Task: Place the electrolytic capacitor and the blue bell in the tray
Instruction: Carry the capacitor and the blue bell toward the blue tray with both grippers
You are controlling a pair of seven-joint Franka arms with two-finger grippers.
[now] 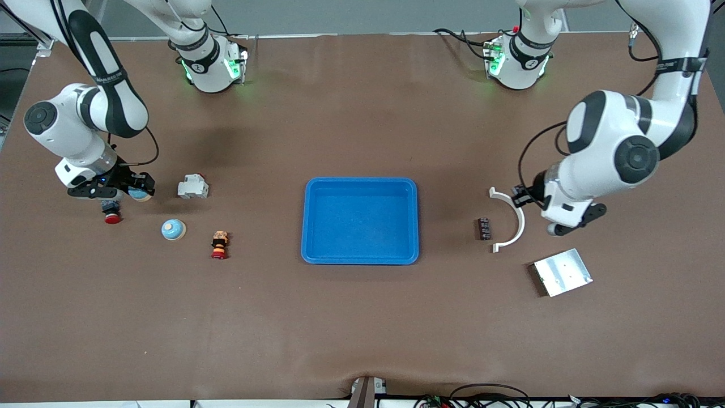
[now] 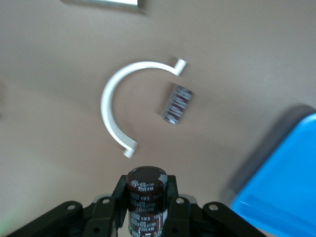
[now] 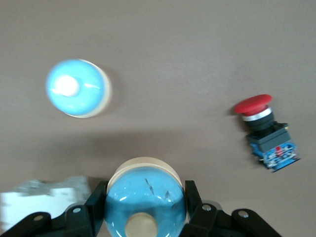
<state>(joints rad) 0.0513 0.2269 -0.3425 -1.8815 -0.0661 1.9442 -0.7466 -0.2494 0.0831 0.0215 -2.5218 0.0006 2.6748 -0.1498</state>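
My left gripper [image 1: 521, 197] is shut on a dark brown electrolytic capacitor [image 2: 146, 197] and holds it over the table beside a white arc. A second capacitor [image 1: 483, 228] lies on the table between the arc and the tray, also in the left wrist view [image 2: 177, 103]. My right gripper [image 1: 133, 190] is shut on a blue bell [image 3: 145, 202] at the right arm's end of the table. A second blue bell [image 1: 173, 229] stands on the table, also in the right wrist view [image 3: 78, 88]. The bright blue tray [image 1: 361, 184] sits empty mid-table; its corner shows in the left wrist view [image 2: 281, 192].
A white arc [image 1: 510, 221] and a silver plate [image 1: 562, 272] lie at the left arm's end. A red push button [image 1: 111, 215], a white block [image 1: 192, 187] and an orange and red stacked part [image 1: 219, 245] lie at the right arm's end.
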